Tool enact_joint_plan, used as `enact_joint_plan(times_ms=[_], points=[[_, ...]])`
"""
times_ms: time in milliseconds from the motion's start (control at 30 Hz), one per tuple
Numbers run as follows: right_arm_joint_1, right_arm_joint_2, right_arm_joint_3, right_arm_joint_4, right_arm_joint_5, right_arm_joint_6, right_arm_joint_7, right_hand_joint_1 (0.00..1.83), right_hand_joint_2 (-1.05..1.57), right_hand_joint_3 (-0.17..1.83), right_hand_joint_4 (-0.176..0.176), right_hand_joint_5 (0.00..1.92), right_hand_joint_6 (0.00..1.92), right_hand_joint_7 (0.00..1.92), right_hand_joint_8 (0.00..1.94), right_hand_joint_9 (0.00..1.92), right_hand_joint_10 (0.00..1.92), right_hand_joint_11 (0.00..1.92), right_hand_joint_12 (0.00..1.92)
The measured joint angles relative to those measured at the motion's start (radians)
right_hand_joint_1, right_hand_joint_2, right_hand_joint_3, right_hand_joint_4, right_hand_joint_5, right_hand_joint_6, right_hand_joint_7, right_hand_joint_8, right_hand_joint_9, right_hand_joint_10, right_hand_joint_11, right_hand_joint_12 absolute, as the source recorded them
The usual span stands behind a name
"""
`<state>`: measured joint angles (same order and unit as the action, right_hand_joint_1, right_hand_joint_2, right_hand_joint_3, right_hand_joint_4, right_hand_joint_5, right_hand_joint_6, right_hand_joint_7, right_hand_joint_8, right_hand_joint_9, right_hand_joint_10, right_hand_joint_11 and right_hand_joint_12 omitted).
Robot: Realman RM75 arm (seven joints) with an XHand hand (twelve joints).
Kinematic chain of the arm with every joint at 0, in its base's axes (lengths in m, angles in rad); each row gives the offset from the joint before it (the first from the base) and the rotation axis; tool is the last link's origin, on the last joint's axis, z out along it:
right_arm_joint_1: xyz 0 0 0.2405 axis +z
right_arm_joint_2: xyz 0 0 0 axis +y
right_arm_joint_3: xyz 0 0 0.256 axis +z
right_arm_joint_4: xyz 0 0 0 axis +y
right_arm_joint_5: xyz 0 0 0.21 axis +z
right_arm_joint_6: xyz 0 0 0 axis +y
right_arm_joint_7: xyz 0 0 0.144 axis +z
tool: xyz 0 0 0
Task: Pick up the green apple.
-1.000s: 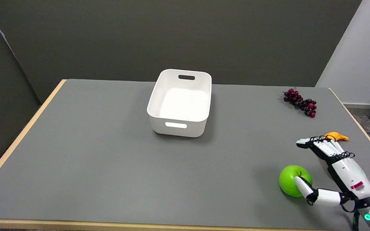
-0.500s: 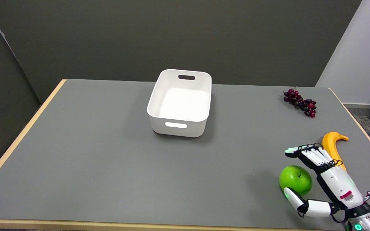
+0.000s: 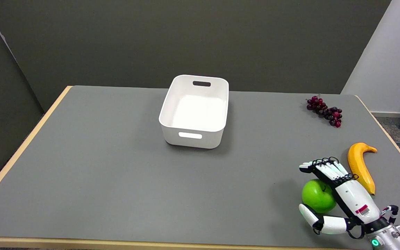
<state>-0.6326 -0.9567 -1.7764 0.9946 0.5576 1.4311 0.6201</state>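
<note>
Three fruits and a white bin (image 3: 193, 111) lie on the grey bench (image 3: 116, 173). Green apple (image 3: 316, 196) rests near the front right corner, cupped by the right hand (image 3: 339, 194): fingers (image 3: 319, 170) spread over its far side, thumb below its near side, not closed. Banana (image 3: 359, 166) just beside; grapes (image 3: 325, 111) well behind.

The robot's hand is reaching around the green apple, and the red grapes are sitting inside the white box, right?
Not quite. The hand does reach around the green apple, but the red grapes are not in the white box. The head view shows them lying on the table, far off to the box's right near the back edge. Nothing can be seen inside the box.
</note>
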Motion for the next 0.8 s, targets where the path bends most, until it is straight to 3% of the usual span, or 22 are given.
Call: enact_joint_plan(times_ms=[167, 300, 367, 467, 533, 600, 667, 733, 800], points=[[0.008, 0.0, -0.008, -0.017, 0.01, -0.012, -0.003, 0.57, 0.6, 0.95, -0.08, 0.3, 0.61, 0.3, 0.54, 0.16, 0.76, 0.0, 0.99], [0.014, 0.0, -0.013, -0.03, 0.016, -0.018, -0.004, 0.64, 0.64, 0.89, -0.079, 0.31, 0.59, 0.33, 0.48, 0.19, 0.83, 0.0, 1.13], [0.017, 0.0, -0.015, -0.034, 0.018, -0.02, -0.004, 0.7, 0.65, 0.89, -0.082, 0.33, 0.63, 0.39, 0.54, 0.3, 0.95, 0.09, 1.29], [0.022, 0.0, -0.017, -0.041, 0.02, -0.023, -0.006, 0.74, 0.69, 0.87, -0.095, 0.4, 0.81, 0.53, 0.72, 0.47, 1.16, 0.36, 1.6], [0.028, -0.001, -0.019, -0.045, 0.021, -0.024, -0.007, 0.79, 0.75, 0.87, -0.135, 0.51, 1.12, 0.7, 1.13, 0.67, 1.34, 0.54, 1.83], [0.033, -0.001, -0.02, -0.049, 0.022, -0.023, -0.008, 1.03, 1.15, 0.33, -0.171, 0.65, 1.54, 0.76, 1.35, 0.81, 1.41, 0.44, 1.92], [0.039, -0.003, -0.021, -0.055, 0.022, -0.018, -0.011, 1.04, 1.05, 0.5, -0.166, 0.69, 1.54, 0.76, 1.7, 0.88, 1.74, 0.27, 1.92], [0.046, -0.005, -0.024, -0.063, 0.021, -0.009, -0.017, 1.03, 0.95, 0.65, -0.11, 0.74, 1.53, 0.77, 1.87, 0.85, 1.9, 0.25, 1.92], [0.054, -0.009, -0.025, -0.07, 0.021, 0.006, -0.027, 1.02, 0.85, 0.83, -0.051, 0.8, 1.55, 0.76, 1.93, 0.87, 1.92, 0.3, 1.92]])
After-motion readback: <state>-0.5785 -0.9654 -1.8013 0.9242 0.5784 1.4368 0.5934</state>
